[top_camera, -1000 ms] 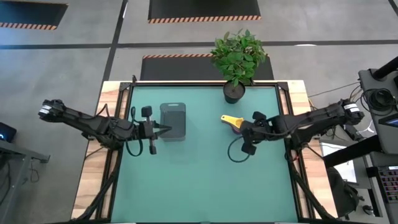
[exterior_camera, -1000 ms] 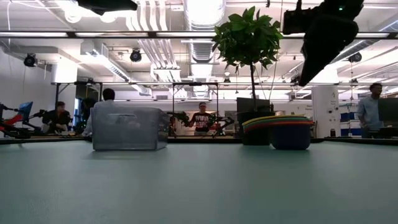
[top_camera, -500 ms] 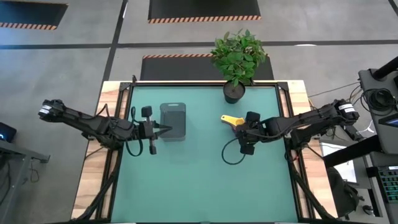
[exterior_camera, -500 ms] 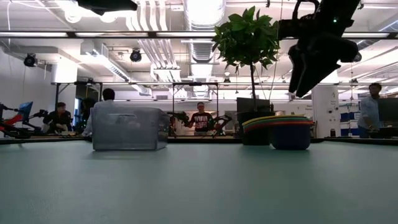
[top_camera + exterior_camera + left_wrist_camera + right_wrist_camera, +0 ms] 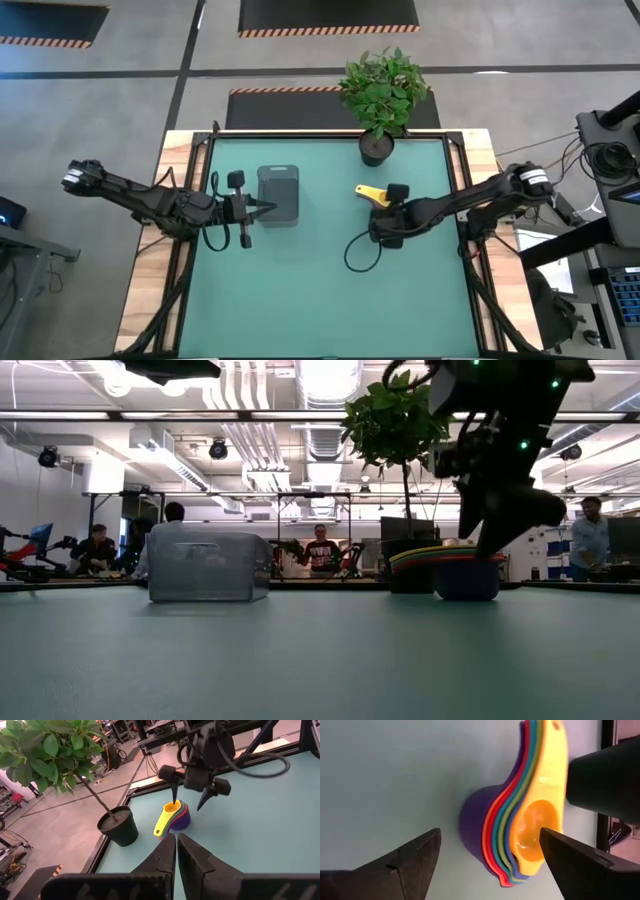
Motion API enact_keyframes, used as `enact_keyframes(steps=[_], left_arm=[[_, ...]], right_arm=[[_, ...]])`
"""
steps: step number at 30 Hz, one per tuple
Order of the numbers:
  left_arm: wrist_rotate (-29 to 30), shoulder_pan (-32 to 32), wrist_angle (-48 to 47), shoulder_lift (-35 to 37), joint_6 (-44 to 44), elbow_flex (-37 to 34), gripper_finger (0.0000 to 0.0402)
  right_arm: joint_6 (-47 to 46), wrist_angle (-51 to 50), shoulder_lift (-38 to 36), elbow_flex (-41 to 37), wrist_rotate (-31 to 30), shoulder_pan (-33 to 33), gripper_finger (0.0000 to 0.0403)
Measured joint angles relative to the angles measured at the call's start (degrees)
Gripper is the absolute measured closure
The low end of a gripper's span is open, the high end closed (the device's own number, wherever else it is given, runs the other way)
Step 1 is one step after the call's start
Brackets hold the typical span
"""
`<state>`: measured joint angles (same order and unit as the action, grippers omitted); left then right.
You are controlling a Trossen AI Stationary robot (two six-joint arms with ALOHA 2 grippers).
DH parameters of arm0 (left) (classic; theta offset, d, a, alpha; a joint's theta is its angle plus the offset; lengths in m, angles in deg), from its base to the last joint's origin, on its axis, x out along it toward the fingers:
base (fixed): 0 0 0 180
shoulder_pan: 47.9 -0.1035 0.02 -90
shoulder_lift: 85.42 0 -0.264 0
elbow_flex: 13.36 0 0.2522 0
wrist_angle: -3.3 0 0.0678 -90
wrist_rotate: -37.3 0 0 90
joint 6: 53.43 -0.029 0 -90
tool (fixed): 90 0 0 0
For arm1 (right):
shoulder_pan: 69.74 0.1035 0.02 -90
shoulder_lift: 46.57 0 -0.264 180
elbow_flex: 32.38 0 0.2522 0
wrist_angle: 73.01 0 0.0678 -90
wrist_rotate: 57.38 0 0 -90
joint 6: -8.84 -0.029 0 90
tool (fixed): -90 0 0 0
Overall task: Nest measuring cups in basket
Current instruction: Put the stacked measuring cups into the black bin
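Note:
The measuring cups (image 5: 172, 817) sit nested in one stack on the green mat, purple outermost, orange innermost, with the yellow handle (image 5: 368, 192) pointing toward the far left. My right gripper (image 5: 188, 805) hangs open just above the stack, pointing steeply down. One finger is over the orange bowl and the other is beside the purple wall; in the right wrist view the stack (image 5: 525, 820) lies between the fingers. The dark grey basket (image 5: 278, 195) stands on the mat's left half. My left gripper (image 5: 268, 208) waits shut at the basket's left side.
A potted plant (image 5: 378, 148) in a black pot stands at the far edge, just behind the cups. In the low view the pot (image 5: 405, 565) is right beside the stack (image 5: 450, 570). Between basket and cups lies bare mat (image 5: 320, 260). People stand in the room beyond.
My right gripper has come down and toward the table's left, onto the spot above the cup stack. It has rolled and tipped more steeply downward, and its fingers have opened wide. The cups and the basket have not moved.

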<state>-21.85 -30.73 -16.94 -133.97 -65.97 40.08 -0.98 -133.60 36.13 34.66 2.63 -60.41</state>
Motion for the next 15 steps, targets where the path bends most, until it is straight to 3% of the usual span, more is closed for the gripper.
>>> enact_keyframes(steps=[15], left_arm=[[0.0, 0.0, 0.0, 0.0, -0.2, 0.0, 0.0402]], right_arm=[[-0.5, 1.1, 7.2, 0.0, -3.2, -1.1, 0.0081]])
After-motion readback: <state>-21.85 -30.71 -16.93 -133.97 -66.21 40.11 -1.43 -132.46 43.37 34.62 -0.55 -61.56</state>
